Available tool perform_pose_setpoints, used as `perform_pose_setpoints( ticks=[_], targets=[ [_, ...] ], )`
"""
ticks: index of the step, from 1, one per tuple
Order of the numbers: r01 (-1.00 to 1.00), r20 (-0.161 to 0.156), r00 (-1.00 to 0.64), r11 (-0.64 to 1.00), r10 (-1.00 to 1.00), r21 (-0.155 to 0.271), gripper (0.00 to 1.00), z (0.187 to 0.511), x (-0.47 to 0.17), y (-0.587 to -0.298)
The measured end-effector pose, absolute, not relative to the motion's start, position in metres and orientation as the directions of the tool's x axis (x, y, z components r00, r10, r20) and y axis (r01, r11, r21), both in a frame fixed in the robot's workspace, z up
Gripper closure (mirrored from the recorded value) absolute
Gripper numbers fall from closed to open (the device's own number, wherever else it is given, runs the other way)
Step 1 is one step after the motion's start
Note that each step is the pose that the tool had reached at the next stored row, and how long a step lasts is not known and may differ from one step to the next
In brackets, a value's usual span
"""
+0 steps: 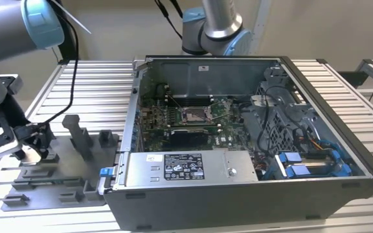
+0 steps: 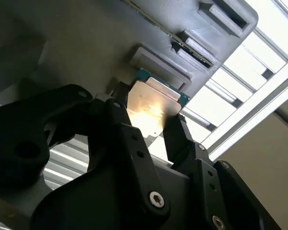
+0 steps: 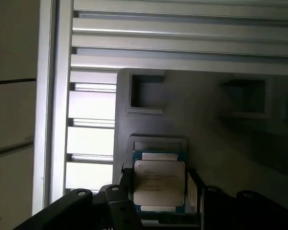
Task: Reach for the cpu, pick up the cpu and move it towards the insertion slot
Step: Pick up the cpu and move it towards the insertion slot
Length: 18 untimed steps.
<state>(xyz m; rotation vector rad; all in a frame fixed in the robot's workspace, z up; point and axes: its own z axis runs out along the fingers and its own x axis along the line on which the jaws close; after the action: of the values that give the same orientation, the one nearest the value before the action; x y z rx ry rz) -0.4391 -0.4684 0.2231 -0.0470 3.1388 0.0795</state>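
Note:
The cpu (image 3: pixel 159 184), a flat square chip with a silvery face and a teal edge, sits between my gripper's (image 3: pixel 159 176) two black fingers, just over its seat on the grey tray (image 3: pixel 211 115). In the second wrist view the fingers (image 2: pixel 116 108) press on opposite sides of the cpu (image 2: pixel 151 103), so my gripper (image 2: pixel 146 112) is shut on it. In the exterior view my gripper (image 1: pixel 37 144) hangs low over the grey tray (image 1: pixel 57 194) at that view's left. The insertion slot (image 1: pixel 195 114), a shiny metal frame on the green board, lies inside the open computer case, near that view's middle.
The open computer case (image 1: pixel 238 194) stands on the slatted metal table (image 1: pixel 95 87); its near wall rises between tray and socket. Upright grey posts (image 1: pixel 77 131) stand on the tray beside my gripper. A second arm's base (image 1: pixel 212 29) stands behind the case.

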Motion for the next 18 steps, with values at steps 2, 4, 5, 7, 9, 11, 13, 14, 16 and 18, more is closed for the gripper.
perform_pose_setpoints(
  ticks=[2, 4, 5, 7, 9, 11, 13, 14, 16, 18],
  targets=[
    [-0.03, -0.002, -1.0, 0.998, -0.03, 0.051, 1.0, 0.227, -0.439, -0.468],
    [-0.03, -0.002, -1.0, 0.998, -0.03, 0.051, 1.0, 0.231, -0.439, -0.468],
    [-0.03, -0.002, -1.0, 0.998, -0.03, 0.051, 1.0, 0.236, -0.439, -0.468],
    [-0.03, -0.002, -1.0, 0.998, -0.03, 0.051, 1.0, 0.245, -0.439, -0.468],
    [-0.03, -0.002, -1.0, 0.998, -0.03, 0.051, 1.0, 0.254, -0.439, -0.468],
    [-0.03, -0.002, -1.0, 0.998, -0.03, 0.051, 1.0, 0.263, -0.439, -0.468],
    [-0.03, -0.002, -1.0, 0.998, -0.03, 0.051, 1.0, 0.272, -0.439, -0.468],
    [-0.03, -0.002, -1.0, 0.998, -0.03, 0.051, 1.0, 0.277, -0.439, -0.468],
    [-0.03, -0.002, -1.0, 0.998, -0.03, 0.051, 1.0, 0.286, -0.439, -0.468],
    [-0.03, -0.002, -1.0, 0.998, -0.03, 0.051, 1.0, 0.295, -0.439, -0.468]
  ],
)
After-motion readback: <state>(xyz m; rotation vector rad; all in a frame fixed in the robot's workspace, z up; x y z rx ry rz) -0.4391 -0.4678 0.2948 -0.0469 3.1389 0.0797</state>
